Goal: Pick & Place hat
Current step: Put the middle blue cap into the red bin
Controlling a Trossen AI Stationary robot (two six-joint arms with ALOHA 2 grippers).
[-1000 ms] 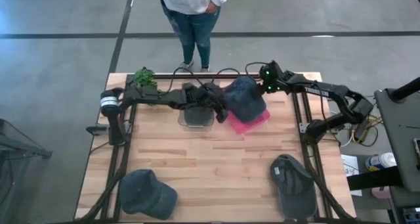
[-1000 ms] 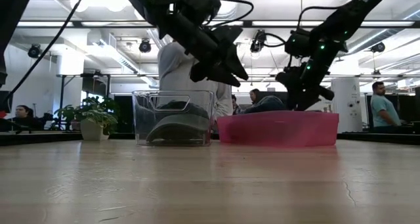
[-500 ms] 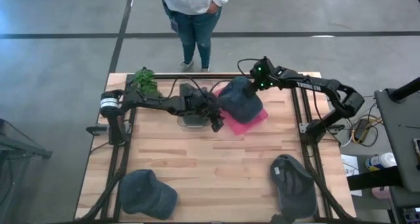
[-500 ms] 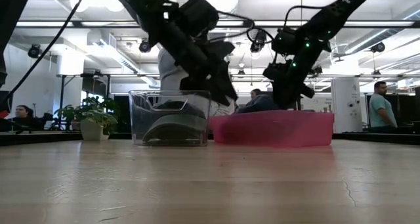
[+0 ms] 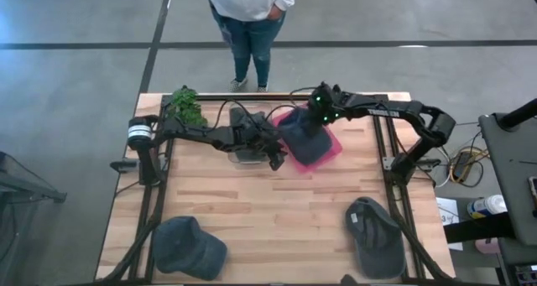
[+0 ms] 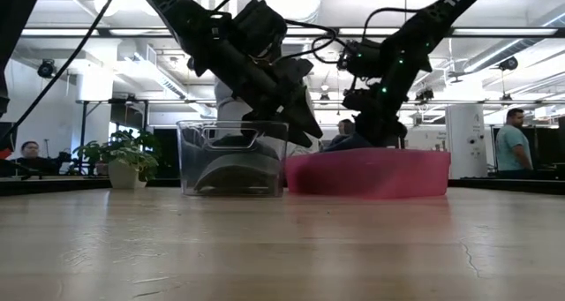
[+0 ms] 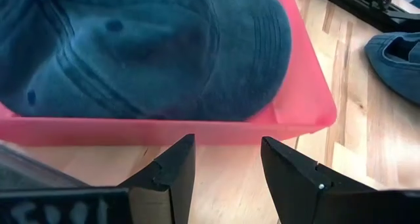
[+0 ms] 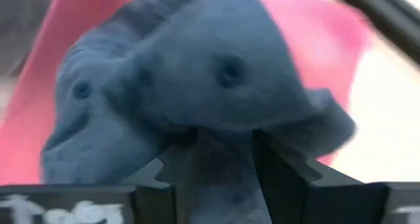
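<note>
Wood tabletop (image 5: 268, 210), seen from above, carries a pink tray (image 5: 334, 146) near its far edge, with a clear plastic bin (image 5: 248, 154) just beside it and a small green plant (image 5: 186, 101) at the far left corner. A person in jeans (image 5: 249, 36) stands on the floor just beyond the table. Two more dark caps lie well apart at the near edge, one at the left corner (image 5: 188, 247) and one at the right corner (image 5: 375, 236); the broad middle of the table between them and the tray is open board.

The blue cap (image 5: 304, 137) sits in the pink tray, filling most of it. The right gripper (image 5: 317, 117) reaches in from the far right side, its two fingers (image 8: 279, 165) still apart at the cap's cloth in the right wrist view. The left gripper (image 7: 226, 161) hangs just outside the tray's near wall, by the clear bin, its fingers spread apart with nothing between them.
</note>
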